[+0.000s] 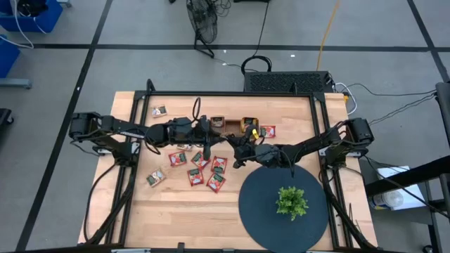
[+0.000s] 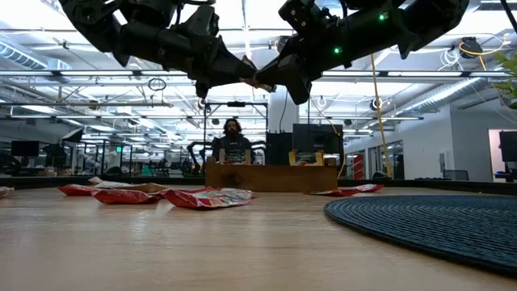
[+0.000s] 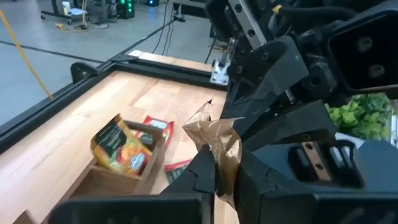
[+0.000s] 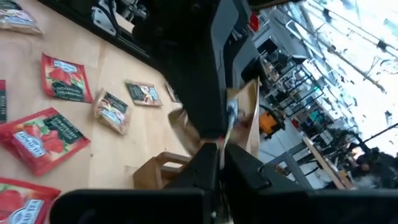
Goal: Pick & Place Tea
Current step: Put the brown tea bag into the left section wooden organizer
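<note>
Two dark arms met over the middle of the pale wooden surface point(image 1: 176, 218), coming in from opposite ends, elbows low and wrists raised well clear of the wood. Around them the room was a wide workshop with a grey floor, cables trailing behind the far edge, and a person point(image 2: 233, 141) seated beyond the tray point(image 2: 271, 176).

Most of the sachets point(image 1: 196, 176) lay flat in a loose red cluster left of centre. One point(image 1: 159, 110) sat alone near the far left corner, another point(image 1: 268, 131) lay just right of the tray, and one more point(image 1: 155, 177) lay on the near-left side of the cluster. An orange sachet point(image 3: 118, 149) stood tilted inside a tray compartment. The tray sat toward the far edge, mid-width. A round dark mat point(image 1: 260, 211) filled the near right corner and overhung the front edge, with a small plant point(image 1: 292, 202) on it. The near-left part of the wood was bare boards, while the strip along the left edge held the left arm's base and cables.

The left end effector point(image 3: 217, 168) had its fingers drawn narrow, pinching a crumpled brown sachet point(image 3: 217, 134) in the air above the tray. The right end effector point(image 4: 217, 146) faced it tip to tip, its fingers also close together and gripping the same sachet from the other side. In the low view their tips touched high above the tray, with the brown sachet between them.
</note>
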Action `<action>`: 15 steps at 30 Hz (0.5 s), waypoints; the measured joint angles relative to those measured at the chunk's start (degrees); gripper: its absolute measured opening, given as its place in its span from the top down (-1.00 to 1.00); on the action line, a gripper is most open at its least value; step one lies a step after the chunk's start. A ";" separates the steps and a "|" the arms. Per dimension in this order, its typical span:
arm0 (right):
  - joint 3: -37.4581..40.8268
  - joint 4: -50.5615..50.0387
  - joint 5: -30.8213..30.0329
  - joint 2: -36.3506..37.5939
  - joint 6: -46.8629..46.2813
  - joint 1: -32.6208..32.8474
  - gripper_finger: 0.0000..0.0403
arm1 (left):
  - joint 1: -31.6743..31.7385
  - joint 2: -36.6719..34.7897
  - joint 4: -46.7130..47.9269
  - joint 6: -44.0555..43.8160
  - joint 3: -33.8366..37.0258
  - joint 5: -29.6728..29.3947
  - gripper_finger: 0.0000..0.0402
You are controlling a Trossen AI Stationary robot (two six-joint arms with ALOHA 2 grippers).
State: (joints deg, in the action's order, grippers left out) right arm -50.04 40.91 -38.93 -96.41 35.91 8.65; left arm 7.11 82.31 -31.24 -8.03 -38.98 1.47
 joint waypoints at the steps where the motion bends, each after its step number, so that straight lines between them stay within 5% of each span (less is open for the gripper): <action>1: 0.02 -0.12 -0.44 0.01 -0.63 0.19 0.90 | 0.00 -0.57 1.07 0.02 0.00 -0.19 0.86; 10: 0.11 -1.17 -8.81 0.01 -6.10 3.62 0.75 | 0.05 -6.74 5.92 5.55 0.02 -7.09 0.88; 15: 1.01 -1.78 10.64 -0.06 -21.58 0.26 0.60 | -1.41 -7.44 -0.85 16.07 0.04 -2.66 0.88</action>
State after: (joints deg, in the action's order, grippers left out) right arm -49.03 39.14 -28.29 -96.47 14.32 8.91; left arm 5.70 74.86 -32.08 8.04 -38.94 -1.19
